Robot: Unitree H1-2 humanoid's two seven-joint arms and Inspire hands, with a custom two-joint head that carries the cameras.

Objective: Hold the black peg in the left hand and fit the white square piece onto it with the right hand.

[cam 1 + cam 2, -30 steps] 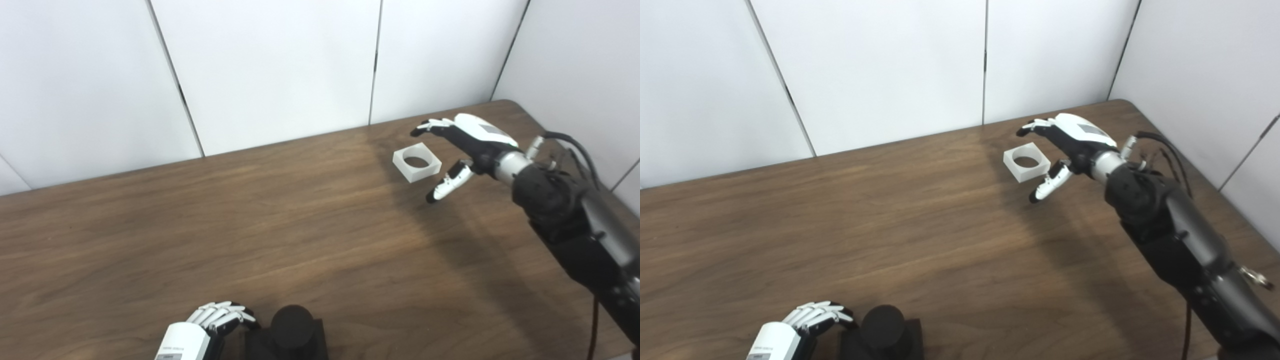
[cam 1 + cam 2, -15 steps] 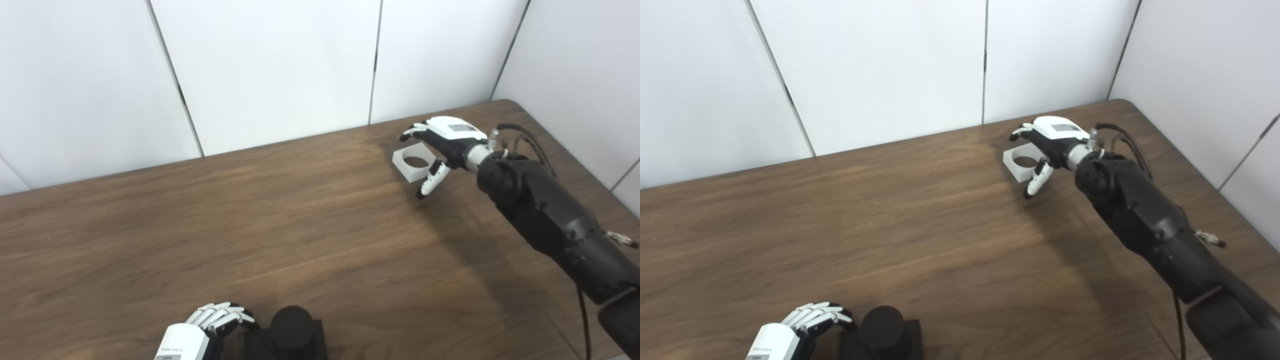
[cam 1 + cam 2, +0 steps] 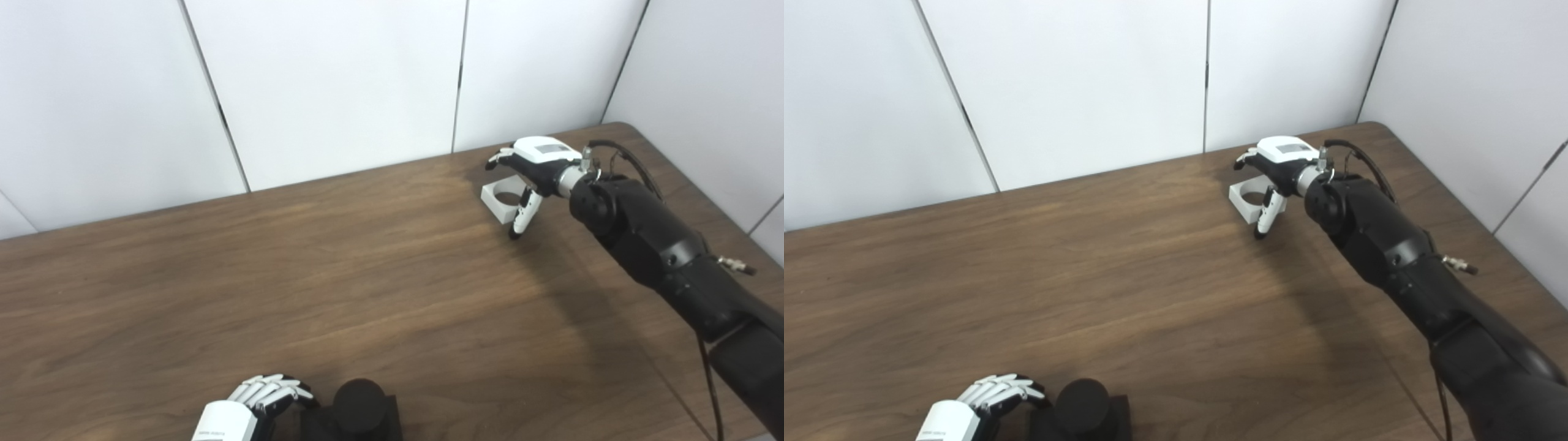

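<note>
The white square piece (image 3: 503, 204), with a round hole, lies flat on the table at the far right. My right hand (image 3: 534, 164) hovers open over its right side, fingers arched above the far edge and thumb (image 3: 520, 218) hanging at the near right corner. I cannot tell whether it touches the piece. The black peg (image 3: 358, 399) stands upright on its black square base (image 3: 392, 415) at the bottom edge. My left hand (image 3: 260, 401) sits just left of that base with its fingers loosely curled, not around the peg. Its thumb is hidden.
The brown wooden table (image 3: 306, 275) runs up to white wall panels (image 3: 337, 79) at the back and right. The rounded far right table corner (image 3: 625, 127) lies close behind my right hand. My black right forearm (image 3: 667, 257) crosses the table's right side.
My right hand has moved left and down onto the white piece, the thumb swinging in to its near corner. My left hand has dropped slightly beside the peg's base.
</note>
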